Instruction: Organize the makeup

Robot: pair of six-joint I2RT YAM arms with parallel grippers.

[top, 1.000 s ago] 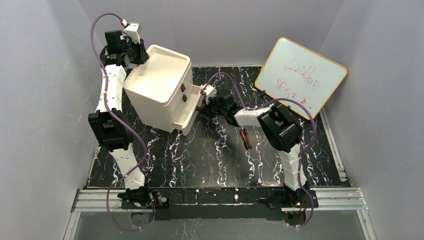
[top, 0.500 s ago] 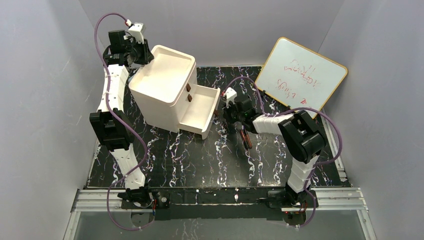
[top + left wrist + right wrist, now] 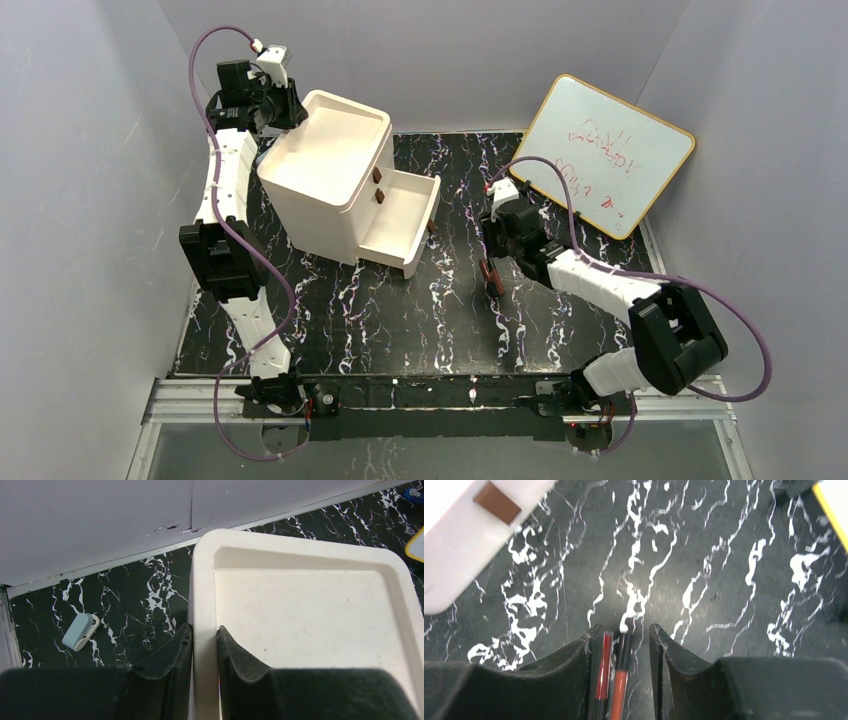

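Note:
Two thin pencil-like sticks, one red (image 3: 604, 667) and one orange-red with a black end (image 3: 622, 675), lie side by side on the black marble table (image 3: 400, 310). My right gripper (image 3: 621, 635) is open and straddles them, one finger on each side; in the top view it (image 3: 491, 258) hangs over the sticks (image 3: 494, 284). My left gripper (image 3: 204, 635) is shut on the left rim of the cream drawer box (image 3: 300, 615), also in the top view (image 3: 290, 108). The round discs and the white pad are out of view.
The drawer box (image 3: 330, 170) stands at the back left with its bottom drawer (image 3: 400, 225) pulled open; a brown knob (image 3: 496, 502) shows in the right wrist view. A yellow-framed whiteboard (image 3: 603, 152) leans at the back right. A small pale blue object (image 3: 80, 631) lies to the left of the box.
The bottom drawer has slid open. My right gripper has left the drawer front and moved right and nearer, down over the two sticks. The left gripper keeps its hold on the box.

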